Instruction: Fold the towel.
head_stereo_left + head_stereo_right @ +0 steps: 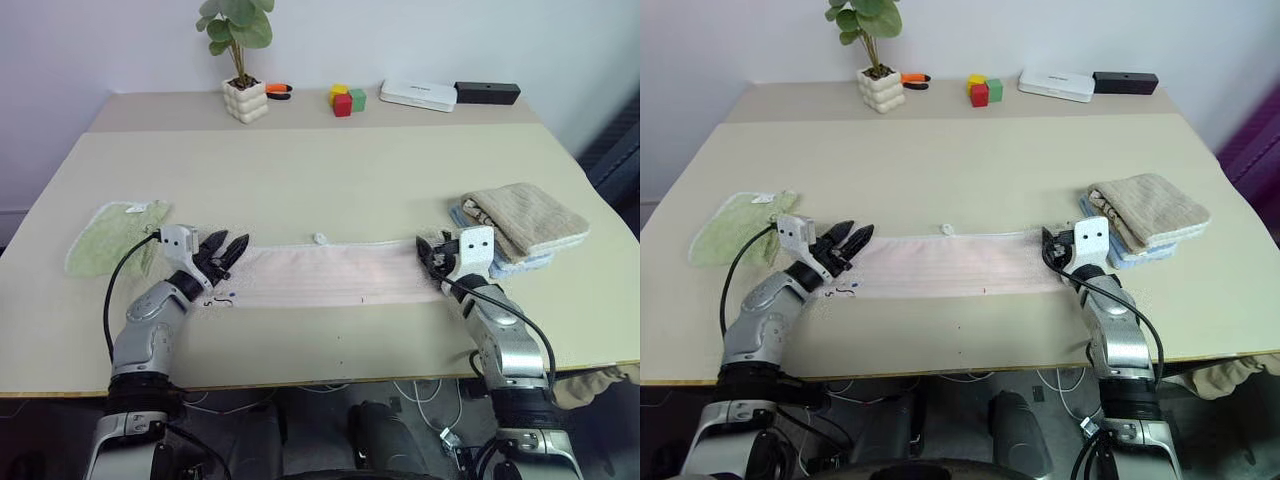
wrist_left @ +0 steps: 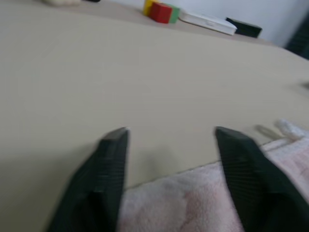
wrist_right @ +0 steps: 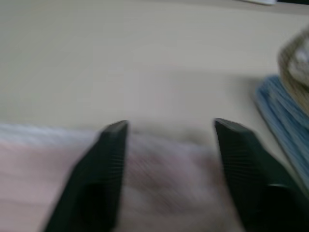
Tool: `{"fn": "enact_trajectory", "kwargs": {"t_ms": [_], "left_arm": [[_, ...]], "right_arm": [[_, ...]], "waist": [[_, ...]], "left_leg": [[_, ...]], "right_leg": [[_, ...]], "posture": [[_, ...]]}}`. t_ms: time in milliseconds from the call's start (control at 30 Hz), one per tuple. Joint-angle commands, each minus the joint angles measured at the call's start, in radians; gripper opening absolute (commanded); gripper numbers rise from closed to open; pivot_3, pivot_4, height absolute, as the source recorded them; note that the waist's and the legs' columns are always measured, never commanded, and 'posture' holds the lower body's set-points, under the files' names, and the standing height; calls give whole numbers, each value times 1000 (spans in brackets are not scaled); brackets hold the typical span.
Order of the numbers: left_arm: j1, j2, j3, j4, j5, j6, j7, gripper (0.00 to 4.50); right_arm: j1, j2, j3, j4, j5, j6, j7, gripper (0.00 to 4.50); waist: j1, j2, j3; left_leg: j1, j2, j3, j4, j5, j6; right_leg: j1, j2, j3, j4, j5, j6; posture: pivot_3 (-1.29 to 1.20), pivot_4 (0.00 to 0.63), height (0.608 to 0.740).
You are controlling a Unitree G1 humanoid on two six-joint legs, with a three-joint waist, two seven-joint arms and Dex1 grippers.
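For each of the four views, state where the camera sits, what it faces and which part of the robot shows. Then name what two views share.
Left eye view: head camera, facing forward and down over the table; both arms show, each tool at one end of the towel.
Right eye view: the same scene from the head's other eye.
Left wrist view: along the open left tool, towel edge below, colored blocks beyond.
Right wrist view: along the open right tool, over the towel, blue towel alongside.
Shared: the pink towel appears in both wrist views.
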Motion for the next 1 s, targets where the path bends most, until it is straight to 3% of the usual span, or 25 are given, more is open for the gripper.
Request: {"fn": "enact_trajectory", "kwargs": {"t_ms": [33,200,267,467,700,867,1000], "left_arm": [[-33,46,-2,-79,-25,31,-54,4447],[-60,137,-12,-138,-89,109,-207,4447],[-57,195,-31,-181,-143,151,-346,4447],[-74,289,-26,-168,-231,179,-614,4447],[-176,327,-30,-43,-270,225,-812,4447],[-214,319,-47,-7,-253,240,-862,4447],[-224,309,-48,-2,-249,238,-858,4447]], "right_arm": [[-20,-40,-38,-117,49,55,26,4409],[20,-21,-130,-301,257,269,14,4409],[61,15,-241,-394,510,432,-49,4409],[196,-2,-419,-527,947,621,-225,4409],[371,-16,-477,-554,1288,566,-484,4409],[433,7,-447,-508,1405,480,-632,4409],[430,6,-406,-490,1451,427,-667,4409]], "waist": [[2,0,0],[1,0,0],[2,0,0],[1,0,0],[-2,0,0],[-4,0,0],[-5,0,0]], "left_leg": [[0,0,0,0,0,0],[-2,0,0,0,0,0],[-2,0,0,-1,0,0],[-3,1,0,-2,0,0],[-5,1,0,-1,0,1],[-6,1,0,-1,-1,1],[-6,1,0,-1,-1,1]], "right_leg": [[0,0,0,0,0,0],[-1,0,-1,-2,-1,-2],[-1,0,-1,-2,-1,-2],[-2,-1,-1,-4,-2,-4],[-2,-2,-1,-6,-3,-5],[-3,-2,-1,-7,-3,-5],[-3,-2,-1,-7,-3,-5]], "posture": [[0,150,740],[0,150,740],[0,150,740],[0,150,740],[0,150,740],[0,150,740],[0,150,740]]}}
